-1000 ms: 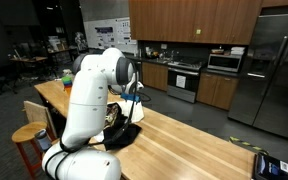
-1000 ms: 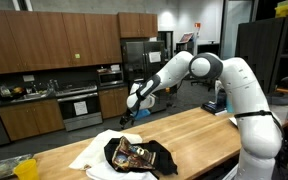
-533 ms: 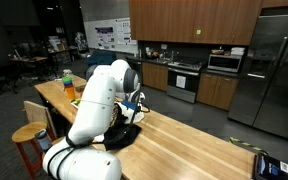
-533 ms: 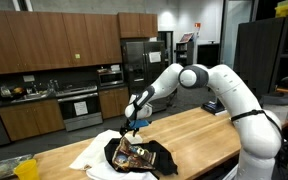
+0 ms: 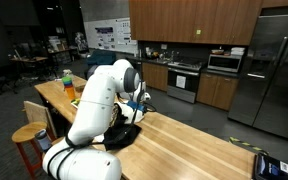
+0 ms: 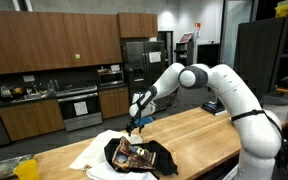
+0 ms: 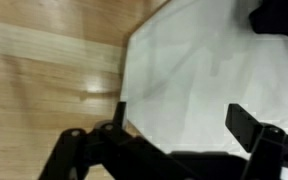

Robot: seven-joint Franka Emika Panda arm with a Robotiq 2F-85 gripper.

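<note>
The arm [image 6: 184,80] has dipped lower over the white cloth [image 7: 199,70], jaws apart; it looks soft and light, best pinched at its edge.

Wooden counter [image 6: 216,132] bears a white cloth [image 6: 88,153] and dark garment [image 6: 160,156]

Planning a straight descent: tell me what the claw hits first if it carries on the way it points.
Probably the white cloth: in the wrist view the open claw points down at it, near its edge beside the bare wooden table. Depth is hard to judge.
</note>
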